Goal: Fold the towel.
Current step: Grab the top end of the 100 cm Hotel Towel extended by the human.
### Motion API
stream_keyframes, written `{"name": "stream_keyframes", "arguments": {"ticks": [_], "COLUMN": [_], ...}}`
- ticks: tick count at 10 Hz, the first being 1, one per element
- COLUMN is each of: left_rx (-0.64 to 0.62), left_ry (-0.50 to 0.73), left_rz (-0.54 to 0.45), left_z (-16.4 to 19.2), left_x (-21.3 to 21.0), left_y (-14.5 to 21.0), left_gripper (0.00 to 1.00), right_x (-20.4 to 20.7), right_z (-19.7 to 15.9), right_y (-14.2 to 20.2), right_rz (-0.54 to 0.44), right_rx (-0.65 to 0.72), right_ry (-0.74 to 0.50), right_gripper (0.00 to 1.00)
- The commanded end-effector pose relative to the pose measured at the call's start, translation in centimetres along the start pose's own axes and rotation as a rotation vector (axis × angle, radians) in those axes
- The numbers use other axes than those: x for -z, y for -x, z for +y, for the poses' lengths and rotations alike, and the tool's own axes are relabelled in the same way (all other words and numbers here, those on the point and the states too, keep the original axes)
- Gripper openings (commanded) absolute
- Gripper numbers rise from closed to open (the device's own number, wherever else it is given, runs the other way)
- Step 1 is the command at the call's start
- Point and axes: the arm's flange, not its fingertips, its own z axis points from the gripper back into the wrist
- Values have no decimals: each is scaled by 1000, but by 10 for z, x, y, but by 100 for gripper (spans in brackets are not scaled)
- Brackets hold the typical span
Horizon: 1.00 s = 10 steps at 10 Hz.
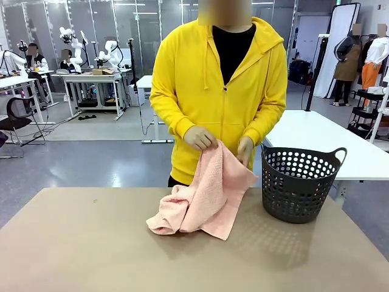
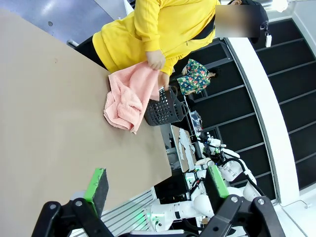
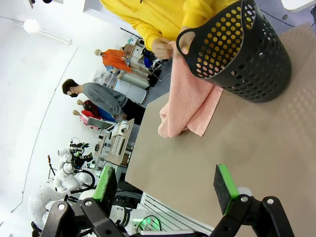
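A plain tan desk (image 1: 91, 243) stands in a wide workshop with a grey floor; other work tables stand far behind.

The left pincer (image 2: 157, 183) hangs above the near part of the desk, its green-padded fingers spread fully apart, holding and touching nothing. The right pincer (image 3: 165, 185) is the same: wide open, empty, clear of the surface.

Both point across the desk toward the towel (image 1: 203, 198), which lies well apart from them, at the far edge near the middle and a little toward the robot's right. It is not flat. A person in a yellow hooded jacket lifts its upper edge with both hands (image 1: 199, 137), so the cloth slopes down from that raised edge to a crumpled heap resting on the desk, the heap trailing toward the robot's left.

A dark perforated basket (image 1: 298, 185) stands just beside the towel on the robot's right, touching or nearly touching the hanging cloth.

Judging by the wrist views, the right pincer seems slightly nearer, though the basket partly flanks its approach.
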Motion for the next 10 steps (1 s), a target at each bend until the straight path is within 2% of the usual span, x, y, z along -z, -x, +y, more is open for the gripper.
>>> {"name": "stream_keyframes", "arguments": {"ticks": [1,10], "left_rx": [10,10], "left_ry": [14,14], "left_rz": [0,0], "left_z": [-1,-1], "left_x": [-3,-3], "left_y": [-1,-1], "left_gripper": [100,100], "right_x": [-1,-1], "right_z": [0,0], "right_y": [-2,-2], "right_rz": [-9,-9], "right_rx": [-13,-13], "right_ry": [-11,-11], "right_gripper": [100,100]}}
